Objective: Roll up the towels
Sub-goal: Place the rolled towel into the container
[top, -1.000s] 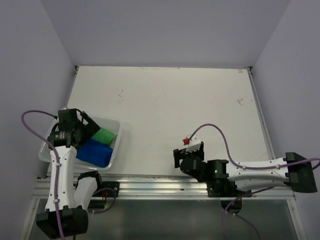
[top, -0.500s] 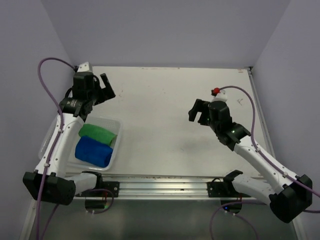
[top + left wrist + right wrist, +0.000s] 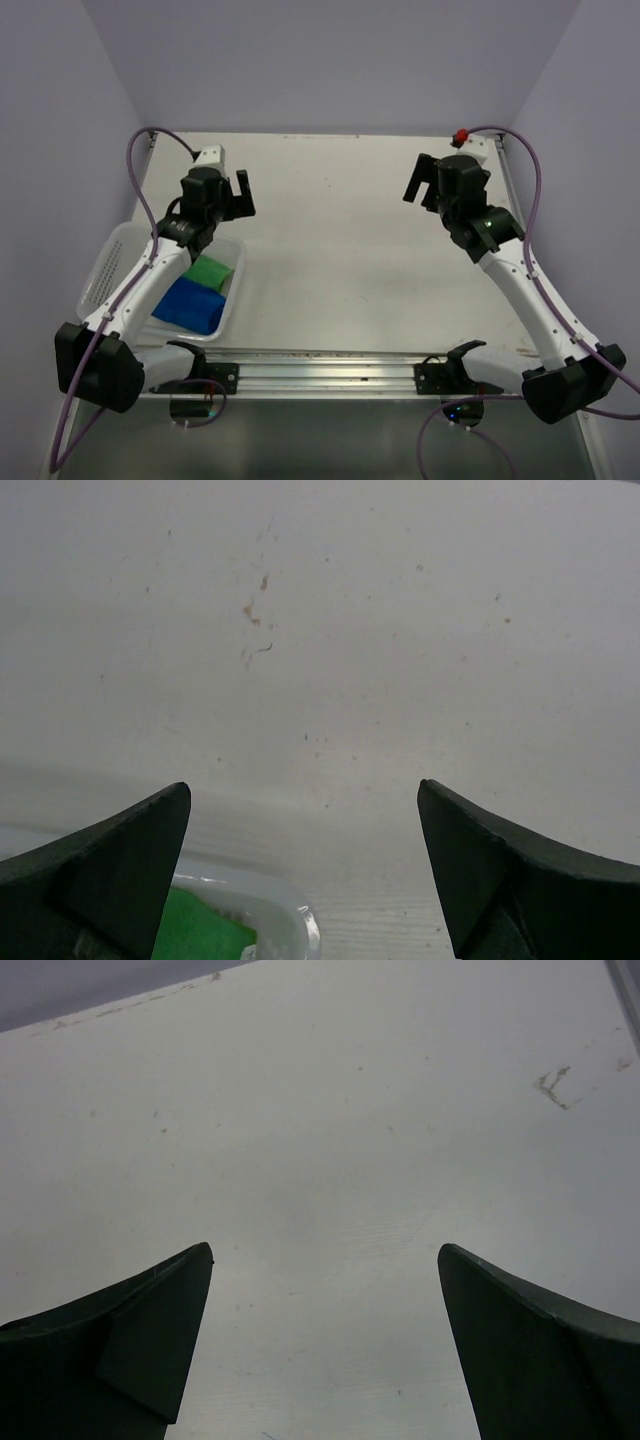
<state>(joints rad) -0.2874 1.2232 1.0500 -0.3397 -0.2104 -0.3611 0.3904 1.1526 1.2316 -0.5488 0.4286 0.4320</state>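
Findings at time of inspection. The left gripper (image 3: pixel 235 192) hung above the bench (image 3: pixel 330 240) toward its far left corner, jaws spread wide and holding nothing. The right gripper (image 3: pixel 424 184) hung toward the far right corner, likewise released and empty; its wrist view showed only bare, lightly scuffed bench surface between the fingers.

Both towels lay inside the white basket (image 3: pixel 105 265) at the near left corner. The green towel (image 3: pixel 210 272) sat on the far side, the blue towel (image 3: pixel 190 305) just beside it on the near side, the two apparently touching. The left wrist view caught a corner of the green cloth behind the basket rim, below the left finger.

Assessment: each towel presented as a compact bundle rather than a spread cloth, which suggests rolling is done and both are stowed. Whether the rolls were tight and even could not be confirmed from above. No towel was out on the bench, and no work was in hand.
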